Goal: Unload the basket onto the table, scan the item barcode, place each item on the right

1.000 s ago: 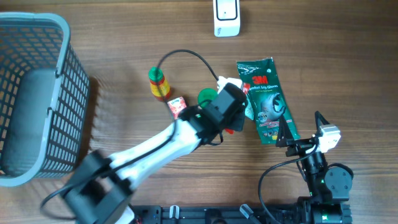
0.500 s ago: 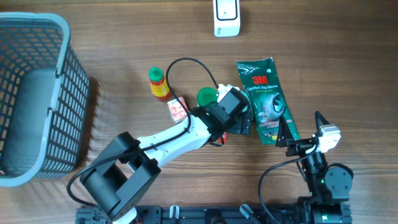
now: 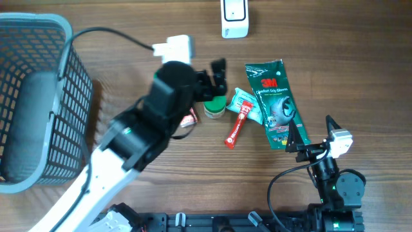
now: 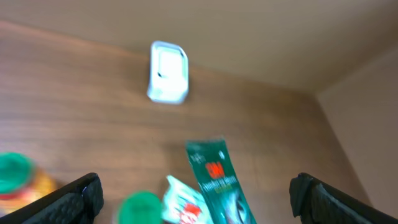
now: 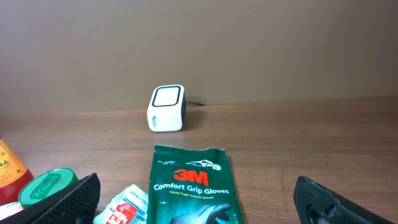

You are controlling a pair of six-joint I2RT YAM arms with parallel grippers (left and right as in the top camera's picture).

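The left gripper [image 3: 217,77] is being seen lifted well above the items, where a moment ago it was being held low over them. Its jaws are being held wide apart and empty. The red tube [image 3: 235,129] is being left flat on the table, between the green-lidded jar [image 3: 214,107] and the gloves packet [image 3: 274,103], well short of the scanner [image 3: 234,17]. The right gripper [image 5: 196,193] is being kept open and unmoved. The brown wooden table [image 3: 347,58] is being backed by a plain tan wall [image 5: 280,43].
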